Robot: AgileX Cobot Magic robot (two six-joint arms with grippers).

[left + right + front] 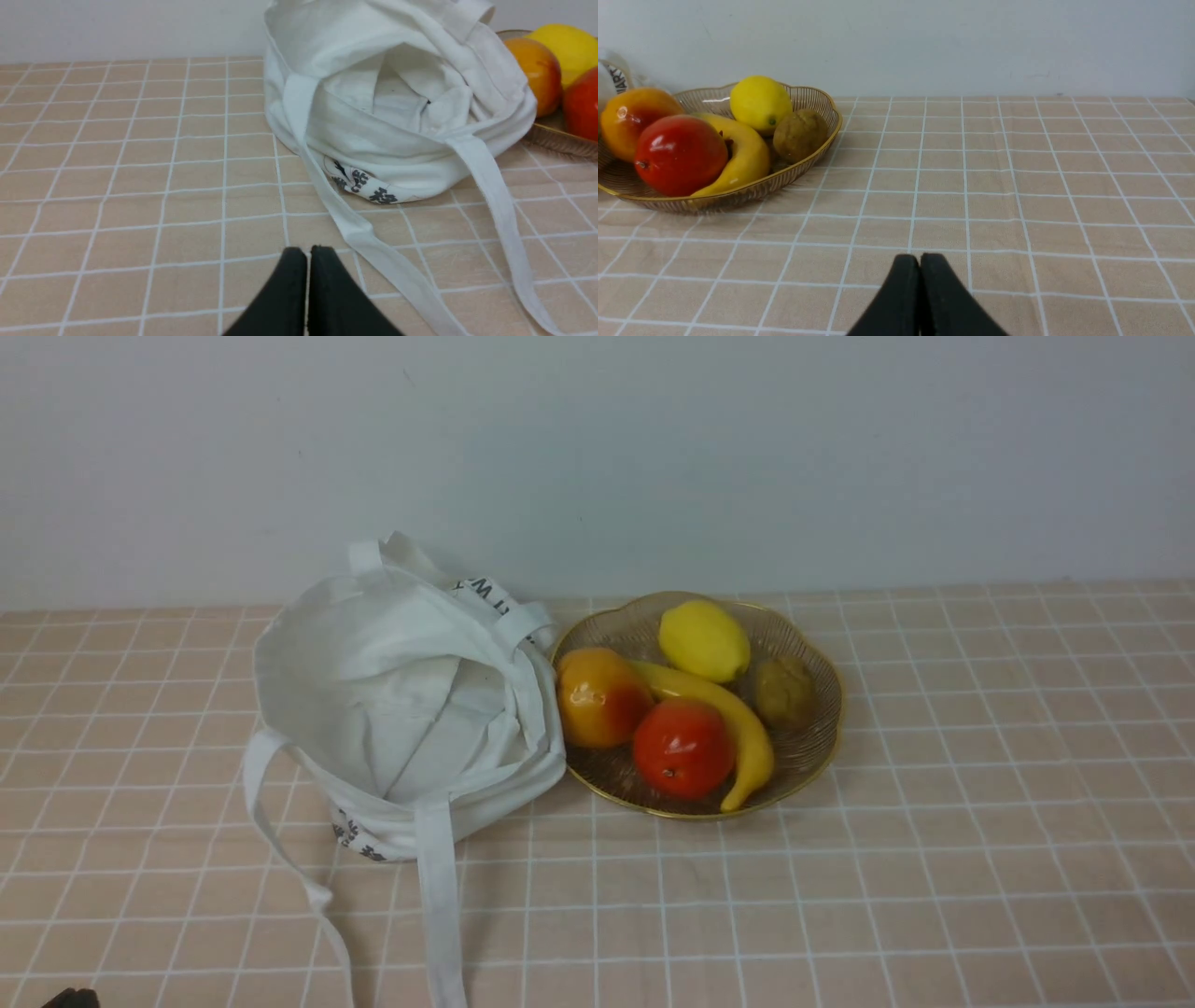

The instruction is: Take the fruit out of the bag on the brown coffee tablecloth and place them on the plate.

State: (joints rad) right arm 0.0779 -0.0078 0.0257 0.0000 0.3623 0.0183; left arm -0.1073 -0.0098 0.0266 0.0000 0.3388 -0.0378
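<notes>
The yellow lemon (703, 639) lies at the back of the amber glass plate (814, 747), beside a banana and other fruit. It also shows in the right wrist view (760, 103) and the left wrist view (567, 44). The white canvas bag (401, 709) stands open left of the plate on the checked brown tablecloth (840, 896); I see only cloth inside it (397, 93). My left gripper (308, 254) is shut and empty, low over the cloth in front of the bag. My right gripper (920, 261) is shut and empty, over bare cloth away from the plate (817, 149).
On the plate also lie a banana (738, 728), a red round fruit (683, 747), an orange-red blotched fruit (597, 695) and a small brown fruit (784, 691). The bag's long straps (439, 915) trail toward the front edge. A pale wall stands behind.
</notes>
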